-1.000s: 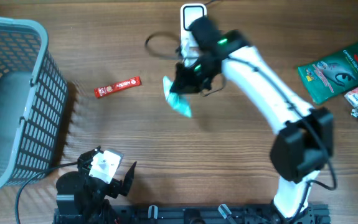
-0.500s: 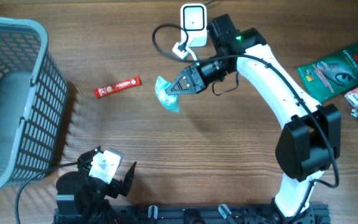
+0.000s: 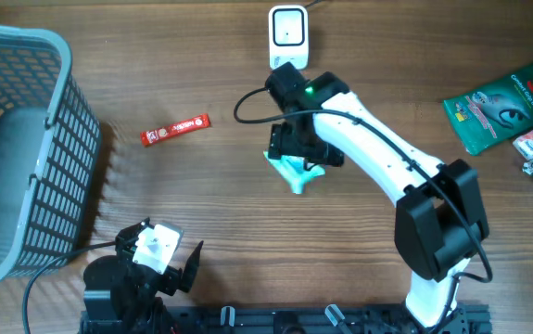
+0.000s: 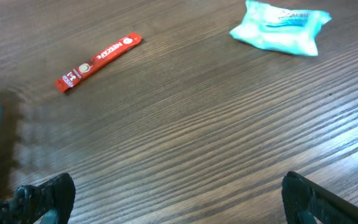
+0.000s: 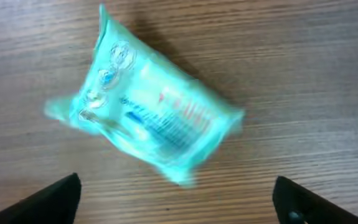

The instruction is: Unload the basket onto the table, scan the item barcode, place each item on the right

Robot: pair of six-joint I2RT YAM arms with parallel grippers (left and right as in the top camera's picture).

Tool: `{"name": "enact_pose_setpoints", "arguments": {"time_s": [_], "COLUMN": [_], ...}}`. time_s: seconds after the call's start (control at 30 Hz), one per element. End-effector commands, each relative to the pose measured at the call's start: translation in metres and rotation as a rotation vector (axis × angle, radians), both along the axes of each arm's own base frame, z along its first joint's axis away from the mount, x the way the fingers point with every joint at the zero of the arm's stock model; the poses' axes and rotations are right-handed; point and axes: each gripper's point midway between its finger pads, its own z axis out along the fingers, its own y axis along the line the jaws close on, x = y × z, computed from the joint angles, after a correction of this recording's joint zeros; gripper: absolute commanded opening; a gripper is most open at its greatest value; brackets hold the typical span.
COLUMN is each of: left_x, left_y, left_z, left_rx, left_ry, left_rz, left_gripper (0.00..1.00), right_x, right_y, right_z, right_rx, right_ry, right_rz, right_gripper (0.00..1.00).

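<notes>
1. From above, the right gripper [image 3: 294, 153] points down over a blue-green packet [image 3: 296, 174]. The packet lies in the middle of the wooden table [image 3: 247, 232]. A white scanner [image 3: 287, 26] stands at the far edge, apart from the packet. A red stick packet [image 3: 175, 130] lies off to the left, and a grey basket [image 3: 25, 139] is at the left edge. A green bag [image 3: 502, 97] lies far to the right. The left gripper [image 3: 166, 250] sits near the front edge, away from all of them.
2. In the left wrist view, the left gripper's two fingers stand wide apart with nothing between them. The blue-green packet [image 4: 281, 28] lies flat on the wood at the top right. The red stick packet [image 4: 98, 62] lies at the top left.
3. In the right wrist view, the right gripper's fingers [image 5: 57, 199] sit in the two bottom corners, wide apart. They do not touch the packet [image 5: 150, 118]. It lies on the wood, turned at a slant, and its print is too blurry to read.
</notes>
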Motion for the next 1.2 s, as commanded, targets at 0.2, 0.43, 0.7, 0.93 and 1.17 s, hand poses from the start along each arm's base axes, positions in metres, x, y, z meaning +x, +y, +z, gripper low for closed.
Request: {"name": "enact_pose_setpoints", "arguments": {"time_s": [0.2,0.43,0.7,0.93,1.17], "left_x": [0.0,0.0,0.0,0.0,0.0], "left_y": [-0.002,-0.002,-0.002,-0.002,-0.002], "left_z": [-0.001,-0.001,-0.001,-0.001,-0.001], "left_rx": [-0.005,-0.005,-0.005,-0.005,-0.005], "left_ry": [0.002,0.002,0.002,0.002,0.002], "left_rz": [-0.01,-0.01,-0.01,-0.01,-0.01], "left_gripper": [1.0,1.0,1.0,1.0,1.0], "right_x": [0.033,0.016,0.042,-0.004,0.001], "right_y": [0.01,0.021,0.045,0.033,0.054], "right_z": [-0.009,-0.098,-0.014,-0.001,-0.05], "right_rx": [0.064,0.139,0.236,0.083,-0.217], "right_ry": [-0.142,-0.007,-0.146,-0.086,-0.211], "right_rz": [0.006,0.005,0.225,0.3,0.486], "right_gripper": [0.05,0.05,0.05,0.96,0.99]}}
